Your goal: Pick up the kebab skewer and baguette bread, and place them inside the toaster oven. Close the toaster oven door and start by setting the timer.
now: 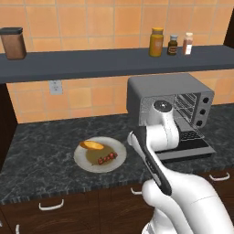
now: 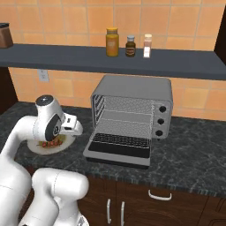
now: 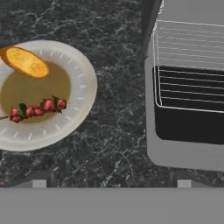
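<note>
A plate (image 1: 87, 164) is set on the counter (image 1: 41, 155), to the left of the toaster oven (image 1: 160, 91). On the plate, the baguette bread (image 1: 93, 146) is laid toward the back and the kebab skewer (image 1: 108, 158) toward the front, a little apart. The toaster oven door (image 2: 118, 152) is folded down flat onto the counter in front of the oven. A shelf (image 1: 91, 61) is fixed above, with three bottles (image 1: 172, 42) over the oven and a jar (image 1: 13, 43) at the far left.

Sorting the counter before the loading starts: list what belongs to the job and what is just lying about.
Job:
skewer
baguette
plate under both
toaster oven, door open

Lying about:
three jars
brown canister
shelf
wall outlet
</note>
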Motion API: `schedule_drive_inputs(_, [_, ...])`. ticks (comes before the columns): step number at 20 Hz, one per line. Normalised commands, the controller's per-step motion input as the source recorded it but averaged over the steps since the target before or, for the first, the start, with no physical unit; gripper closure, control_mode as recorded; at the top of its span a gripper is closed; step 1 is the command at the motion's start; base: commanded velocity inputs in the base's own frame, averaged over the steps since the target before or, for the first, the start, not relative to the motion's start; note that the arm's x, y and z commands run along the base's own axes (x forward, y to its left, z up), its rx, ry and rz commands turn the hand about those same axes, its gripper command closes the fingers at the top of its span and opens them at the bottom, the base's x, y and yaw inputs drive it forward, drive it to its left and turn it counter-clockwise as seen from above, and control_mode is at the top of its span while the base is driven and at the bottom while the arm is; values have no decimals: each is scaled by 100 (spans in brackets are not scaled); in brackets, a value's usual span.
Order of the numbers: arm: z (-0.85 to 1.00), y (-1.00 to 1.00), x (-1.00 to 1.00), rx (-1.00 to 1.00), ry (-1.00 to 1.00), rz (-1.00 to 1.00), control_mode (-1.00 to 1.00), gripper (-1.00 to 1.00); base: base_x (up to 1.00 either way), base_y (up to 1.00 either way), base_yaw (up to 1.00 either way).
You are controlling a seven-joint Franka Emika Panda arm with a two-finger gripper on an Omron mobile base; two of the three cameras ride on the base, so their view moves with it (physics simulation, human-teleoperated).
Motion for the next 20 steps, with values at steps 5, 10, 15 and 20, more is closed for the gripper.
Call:
schedule_drive_inputs(5, [-12, 84, -11, 3, 0, -9, -100, -100, 0, 0, 0])
schedule_drive_inputs(10, [-34, 92, 33, 9, 1, 2, -100, -100, 0, 0, 0])
schedule_drive_inputs(15, [-34, 29, 55, 7, 10, -1, -100, -100, 0, 0, 0])
schedule_drive_inputs(20, [-27, 60, 30, 1, 6, -9, -100, -100, 0, 0, 0])
